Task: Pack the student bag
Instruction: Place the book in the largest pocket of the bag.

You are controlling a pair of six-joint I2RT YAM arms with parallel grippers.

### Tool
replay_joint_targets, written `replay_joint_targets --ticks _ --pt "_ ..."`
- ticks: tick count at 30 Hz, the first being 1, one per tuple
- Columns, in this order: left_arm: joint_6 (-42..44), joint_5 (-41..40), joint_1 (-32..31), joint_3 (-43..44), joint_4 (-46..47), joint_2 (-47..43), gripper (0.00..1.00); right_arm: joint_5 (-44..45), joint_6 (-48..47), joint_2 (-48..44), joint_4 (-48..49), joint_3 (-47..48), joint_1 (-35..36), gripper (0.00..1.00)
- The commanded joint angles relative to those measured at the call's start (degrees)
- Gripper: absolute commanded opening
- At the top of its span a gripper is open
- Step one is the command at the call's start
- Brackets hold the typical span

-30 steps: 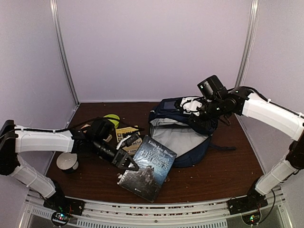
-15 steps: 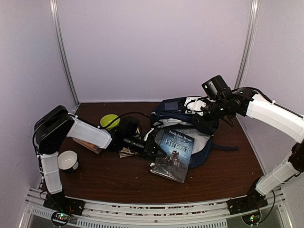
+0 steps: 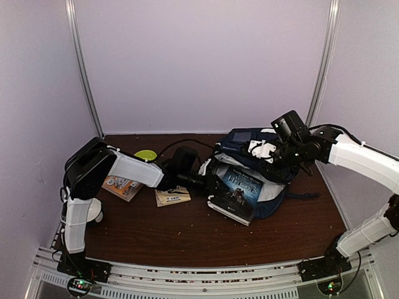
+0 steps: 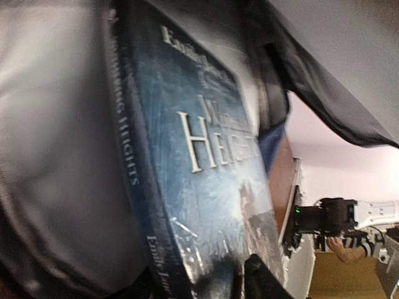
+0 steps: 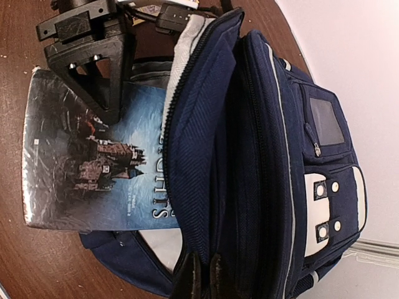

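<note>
Right wrist cam: right gripper (image 5: 201, 277) is pinched shut on the rim of the student bag (image 5: 268, 156), prob. holding the flap up so the mouth gapes. Bag lies rear right on the table (image 3: 187, 230), mouth toward the left arm. Left gripper (image 5: 106, 112) sits at a corner of the book (image 5: 93, 168); gripping or let go, can't tell. Book lies half inside the mouth, angled to slide in under the flap.

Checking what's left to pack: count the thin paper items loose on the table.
2: an orange packet beside the left arm, and a tan booklet between it and the book. The arm may hide more.
</note>
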Motion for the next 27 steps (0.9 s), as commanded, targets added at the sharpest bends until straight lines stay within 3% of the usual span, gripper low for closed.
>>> replay_joint_targets --ticks 1,5,7,8,15,17,22,25,27 --pt "3.59 -6.99 0.63 0.85 -0.91 -0.37 0.47 -1.41 -1.22 -2.23 3.47 -0.82 -0.16 0.00" --pt "6.65 -8.05 0.60 0.27 -5.67 -2.13 0.63 -1.80 -1.05 -2.08 3.93 -0.83 -1.07 0.00" --pt "8.92 -8.49 0.64 -0.38 -8.35 -3.60 0.96 -2.30 -0.73 -2.08 4.41 -0.71 -1.37 0.00" --pt "9.96 -9.03 0.64 -0.97 -9.46 -4.50 0.98 -2.64 -0.51 -2.08 4.52 -0.66 -1.45 0.00" --pt "18.48 -14.23 -0.51 -8.03 -16.96 -14.37 0.98 -3.07 0.23 -1.89 5.44 -1.31 -1.77 0.00" --pt "23.29 -21.10 -2.44 -11.41 -20.68 -19.48 0.98 -3.28 0.33 -2.06 5.38 -1.10 -1.99 0.00" --pt "39.79 -49.87 -12.01 -18.56 -24.57 -32.16 0.98 -3.89 0.54 -2.48 5.33 -0.82 -2.25 0.00" --pt "41.54 -62.76 -12.79 -20.62 -21.66 -32.32 0.98 -3.79 0.61 -2.36 5.46 -0.74 -2.31 0.00" --pt "46.32 -64.23 -12.70 -21.34 -19.05 -31.24 0.96 -3.78 0.76 -2.19 5.64 -0.90 -2.43 0.00"
